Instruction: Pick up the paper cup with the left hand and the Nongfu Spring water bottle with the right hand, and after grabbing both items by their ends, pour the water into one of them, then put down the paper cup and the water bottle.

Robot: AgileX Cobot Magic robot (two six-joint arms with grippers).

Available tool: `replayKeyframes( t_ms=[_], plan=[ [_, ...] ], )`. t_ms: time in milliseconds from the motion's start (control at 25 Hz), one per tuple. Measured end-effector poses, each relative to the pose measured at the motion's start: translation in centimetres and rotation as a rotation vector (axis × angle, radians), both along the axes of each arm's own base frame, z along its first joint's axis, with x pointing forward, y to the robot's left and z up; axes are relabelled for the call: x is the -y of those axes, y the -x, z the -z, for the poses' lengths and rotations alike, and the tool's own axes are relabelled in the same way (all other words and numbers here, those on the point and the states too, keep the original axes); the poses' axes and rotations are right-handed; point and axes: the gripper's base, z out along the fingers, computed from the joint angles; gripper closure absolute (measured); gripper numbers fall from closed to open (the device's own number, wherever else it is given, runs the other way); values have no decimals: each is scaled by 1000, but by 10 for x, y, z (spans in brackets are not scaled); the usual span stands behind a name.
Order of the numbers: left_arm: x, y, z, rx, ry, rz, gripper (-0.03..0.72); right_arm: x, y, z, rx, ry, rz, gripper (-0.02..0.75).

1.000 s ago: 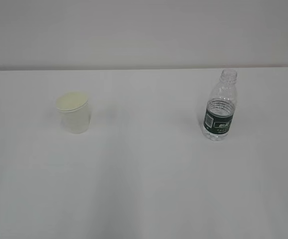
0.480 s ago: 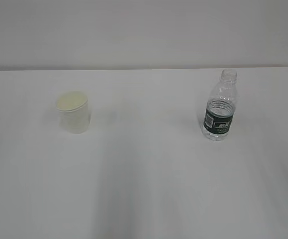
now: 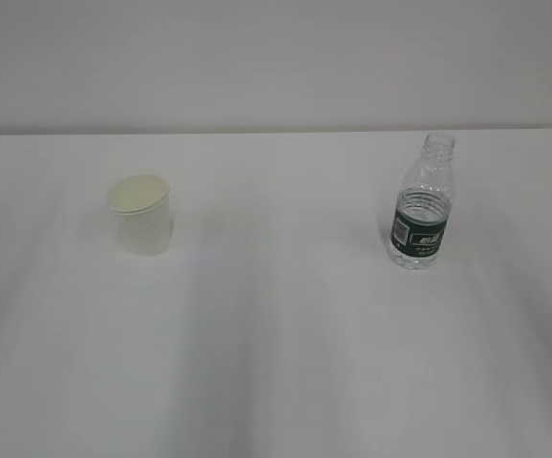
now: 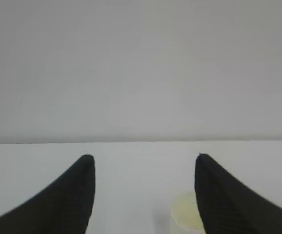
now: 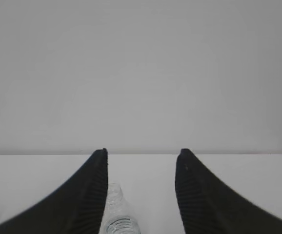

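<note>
The white paper cup (image 3: 142, 216) stands upright on the left of the table, its cream inside showing. The clear Nongfu Spring water bottle (image 3: 421, 202), capless with a dark green label, stands upright on the right. Neither arm shows in the exterior view. In the left wrist view my left gripper (image 4: 144, 158) is open and empty; the cup's rim (image 4: 185, 213) peeks out beside the right finger, ahead and below. In the right wrist view my right gripper (image 5: 142, 152) is open and empty, and the bottle's neck (image 5: 115, 209) rises by the left finger, partly hidden.
The white table (image 3: 276, 363) runs back to a plain grey wall (image 3: 276, 57). Its far edge crosses both wrist views above the fingertips. Nothing else stands on it.
</note>
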Motion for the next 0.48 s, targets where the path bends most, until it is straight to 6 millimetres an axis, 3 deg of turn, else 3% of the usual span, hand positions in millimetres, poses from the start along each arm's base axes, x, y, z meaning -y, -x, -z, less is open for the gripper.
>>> replayKeyframes(
  t_ms=[240, 480],
  plan=[
    [22, -7, 39, -1, -48, 102, 231, -3, -27, 13, -21, 1, 1, 391],
    [37, -18, 81, -45, -50, 153, 237, -4, -35, 47, -45, -47, 8, 391]
  ],
)
